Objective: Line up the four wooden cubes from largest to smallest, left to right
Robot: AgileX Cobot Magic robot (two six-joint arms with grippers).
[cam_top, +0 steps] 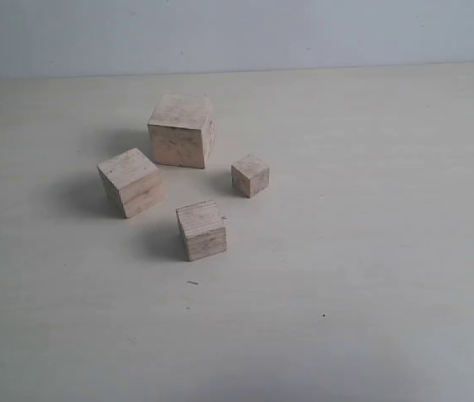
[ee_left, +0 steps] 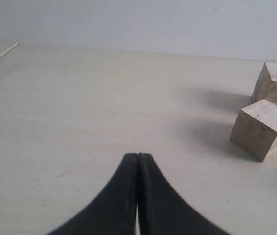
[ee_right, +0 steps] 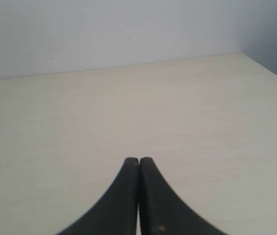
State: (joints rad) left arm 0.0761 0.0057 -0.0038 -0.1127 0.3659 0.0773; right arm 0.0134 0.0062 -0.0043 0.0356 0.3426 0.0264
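Well, left of centre the second-largest cube [cam_top: 131, 181], largest cube [cam_top: 182, 130] higher up, third cube [cam_top: 201, 229] lowest and smallest cube [cam_top: 249, 175] are sitting apart, while the left gripper [ee_left: 137, 155] and right gripper [ee_right: 139, 159] are both holding their fingers closed, empty.

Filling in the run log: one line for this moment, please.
four wooden cubes: clustered, unsorted | left gripper: shut, empty | right gripper: shut, empty
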